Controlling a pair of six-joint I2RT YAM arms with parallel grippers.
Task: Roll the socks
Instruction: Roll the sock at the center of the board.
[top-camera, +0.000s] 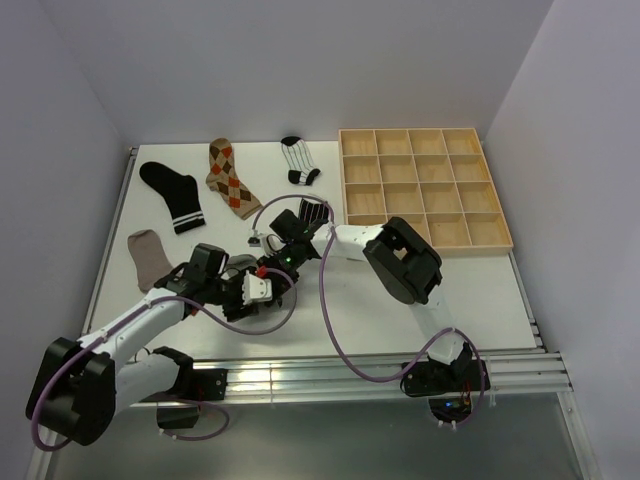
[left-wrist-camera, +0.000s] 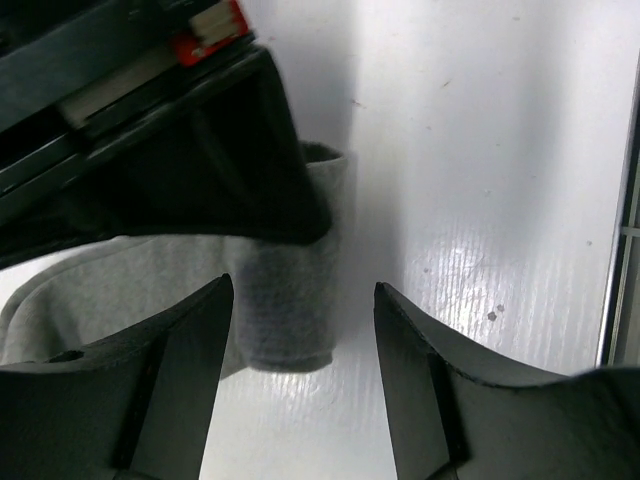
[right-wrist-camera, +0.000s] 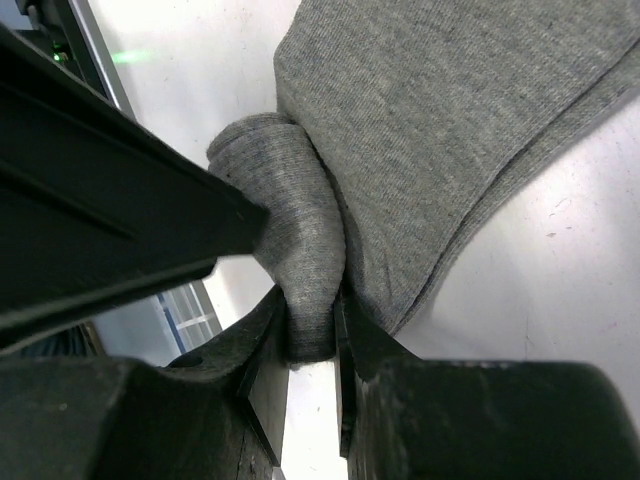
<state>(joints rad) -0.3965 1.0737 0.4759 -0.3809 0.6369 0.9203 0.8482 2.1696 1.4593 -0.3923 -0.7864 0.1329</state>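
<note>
A plain grey sock (right-wrist-camera: 450, 130) lies on the white table, one end rolled into a tight tube. My right gripper (right-wrist-camera: 312, 322) is shut on that rolled end. In the left wrist view the same rolled end (left-wrist-camera: 290, 310) sits between the fingers of my left gripper (left-wrist-camera: 303, 290), which stands open around it without touching. From above, both grippers meet at the table's front middle, left (top-camera: 264, 290) and right (top-camera: 284, 262), and they hide most of the grey sock. Four other socks lie flat: taupe (top-camera: 148, 257), black with white bands (top-camera: 172, 193), argyle (top-camera: 229, 177), striped (top-camera: 299, 160).
A wooden grid tray (top-camera: 424, 187) with several compartments stands at the back right. The right arm's elbow (top-camera: 402, 260) hangs over the table just in front of it. A metal rail (top-camera: 380, 365) runs along the near edge.
</note>
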